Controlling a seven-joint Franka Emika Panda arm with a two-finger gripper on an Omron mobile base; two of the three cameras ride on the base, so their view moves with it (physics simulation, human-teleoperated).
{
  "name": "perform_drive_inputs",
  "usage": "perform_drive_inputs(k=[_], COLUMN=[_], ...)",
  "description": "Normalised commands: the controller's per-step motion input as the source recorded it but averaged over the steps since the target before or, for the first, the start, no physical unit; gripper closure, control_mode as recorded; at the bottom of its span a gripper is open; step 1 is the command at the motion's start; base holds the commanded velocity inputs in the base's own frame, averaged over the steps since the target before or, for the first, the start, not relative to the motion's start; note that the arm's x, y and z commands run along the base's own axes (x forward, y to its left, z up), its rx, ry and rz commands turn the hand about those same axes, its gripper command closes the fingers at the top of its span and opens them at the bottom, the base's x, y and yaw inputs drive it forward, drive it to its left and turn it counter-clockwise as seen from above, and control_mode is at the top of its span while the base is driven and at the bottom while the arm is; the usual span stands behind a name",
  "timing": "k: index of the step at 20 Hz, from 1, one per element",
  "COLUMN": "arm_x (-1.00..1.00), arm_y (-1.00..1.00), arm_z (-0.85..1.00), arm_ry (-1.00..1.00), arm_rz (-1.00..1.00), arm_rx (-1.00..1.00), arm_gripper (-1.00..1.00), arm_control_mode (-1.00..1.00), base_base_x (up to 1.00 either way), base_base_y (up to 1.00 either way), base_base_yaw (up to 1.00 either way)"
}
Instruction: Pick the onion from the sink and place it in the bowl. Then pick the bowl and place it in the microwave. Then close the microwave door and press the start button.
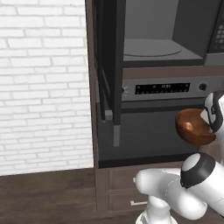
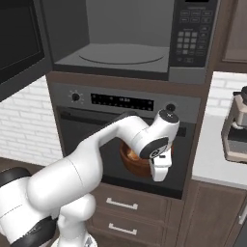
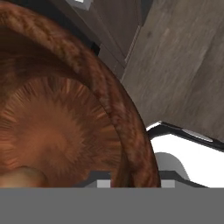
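In front of the steel wall oven (image 2: 126,144), the arm bends upward with its wrist turned down and the bowl (image 1: 193,127) at its hand, below the open microwave (image 2: 126,38). The pincer's spread I cannot tell. The onion (image 3: 21,176) sits inside the bowl.

No text can be read: the microwave (image 2: 125,41) keypad above the gripper carries small pale key marks too blurred to make out, and the oven display (image 2: 122,102) shows only tiny illegible dots
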Motion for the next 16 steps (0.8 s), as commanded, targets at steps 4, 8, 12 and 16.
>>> perform_drive_inputs(k=[4,8,12,16], arm_x=[0.00,0.00,-0.39,-0.71], arm_y=[0.00,0.00,0.00,0.00], arm_z=[0.00,0.00,0.01,0.44], arm_ry=[0.00,0.00,-0.04,-0.08], arm_rz=[0.00,0.00,0.00,0.00], arm_rx=[0.00,0.00,0.04,0.08], arm_gripper=[1.00,1.00,1.00,1.00], arm_control_mode=[1.00,1.00,-1.00,-1.00], base_base_x=[0.00,0.00,-0.15,0.00], base_base_y=[0.00,0.00,0.00,0.00], base_base_yaw=[0.00,0.00,0.00,0.00])
